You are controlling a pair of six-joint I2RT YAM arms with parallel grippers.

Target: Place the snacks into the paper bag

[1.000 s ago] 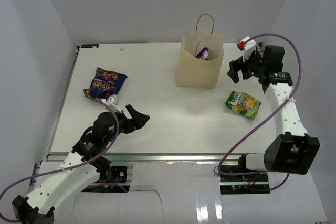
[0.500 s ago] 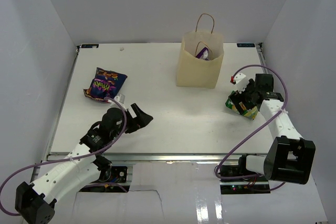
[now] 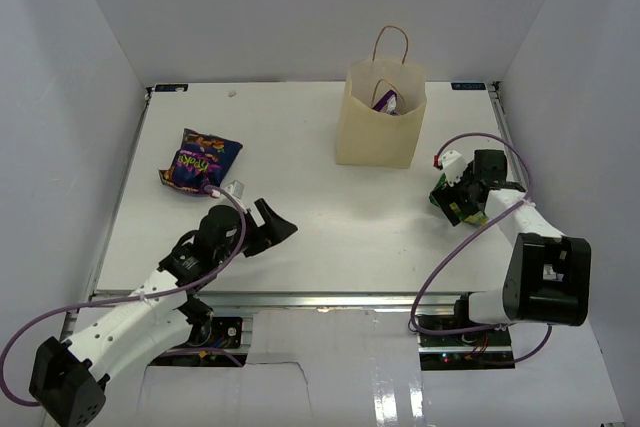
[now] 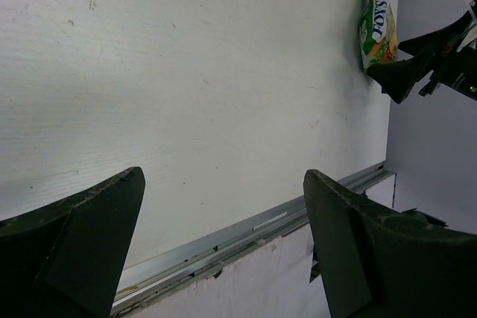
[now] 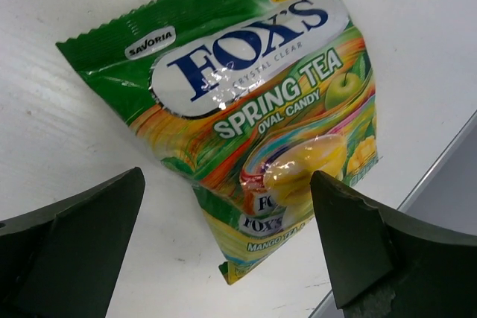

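My right pincer (image 5: 225, 184) hangs spread wide, the green-yellow packet (image 5: 238, 102) lying flat below, between its fingers (image 5: 74, 229); my left pincer (image 4: 222, 195), also spread, hovers over the table (image 4: 186, 72)

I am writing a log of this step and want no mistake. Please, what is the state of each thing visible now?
Paper bag: upright, mouth open, purple packet inside.
Fox's Spring Tea candy bag: flat on the table, label up, not gripped.
Dark blue-purple snack bag: flat on the table, untouched.
Left end effector: open, empty.
Right end effector: open, over the candy bag, one finger on each side.
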